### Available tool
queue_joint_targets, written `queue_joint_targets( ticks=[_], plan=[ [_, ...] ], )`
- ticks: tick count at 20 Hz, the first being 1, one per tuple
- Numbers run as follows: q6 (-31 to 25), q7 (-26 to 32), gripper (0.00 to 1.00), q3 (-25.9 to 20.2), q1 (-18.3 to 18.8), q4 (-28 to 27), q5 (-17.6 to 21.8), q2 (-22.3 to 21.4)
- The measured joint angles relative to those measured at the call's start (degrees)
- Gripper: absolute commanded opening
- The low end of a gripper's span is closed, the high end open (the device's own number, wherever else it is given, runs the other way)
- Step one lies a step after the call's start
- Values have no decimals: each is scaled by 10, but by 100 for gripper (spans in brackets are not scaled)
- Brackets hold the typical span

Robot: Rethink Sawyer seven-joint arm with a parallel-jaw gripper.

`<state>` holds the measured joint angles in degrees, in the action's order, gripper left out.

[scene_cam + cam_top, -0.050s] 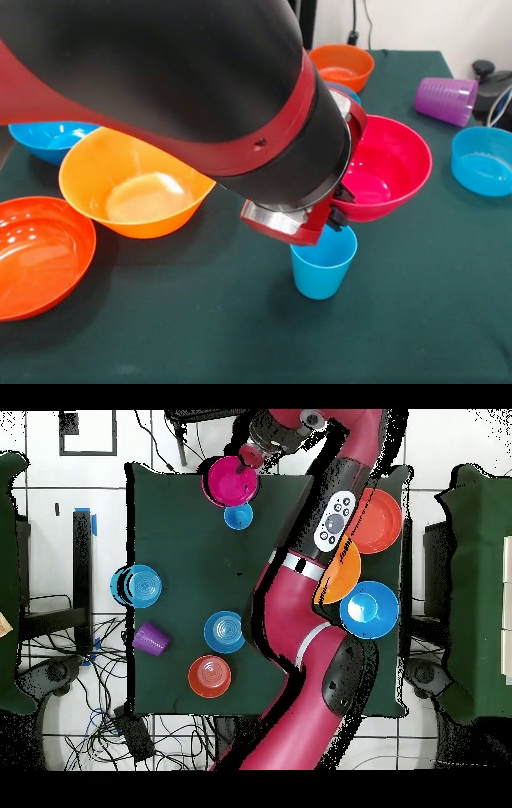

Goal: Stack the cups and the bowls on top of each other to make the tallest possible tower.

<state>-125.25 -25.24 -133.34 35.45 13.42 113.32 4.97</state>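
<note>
A light blue cup (323,270) (238,516) stands upright on the green table, below a magenta-pink bowl (384,168) (232,479) held up in the air. My gripper (336,218) (250,456) hangs well above the cup's far rim, at the pink bowl's near edge; the wrist hides most of it. A purple cup (446,100) (151,637) lies on its side. Large yellow-orange (132,188) (342,574), red-orange (36,256) (375,521) and blue (48,138) (369,608) bowls sit together. No tower stands.
A small blue bowl (482,160) (137,585) sits at a table edge near the purple cup. A small orange bowl (342,66) (210,675) and another small blue bowl (344,90) (224,631) sit toward the robot's side. The arm (176,88) spans the table.
</note>
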Motion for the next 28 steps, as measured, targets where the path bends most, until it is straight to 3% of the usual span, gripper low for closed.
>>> queue_joint_targets(
  ticks=[17, 28],
  plan=[
    [2, 0, 0, 0, 0, 0, 5, 0],
    [39, 0, 0, 0, 0, 0, 5, 0]
  ],
)
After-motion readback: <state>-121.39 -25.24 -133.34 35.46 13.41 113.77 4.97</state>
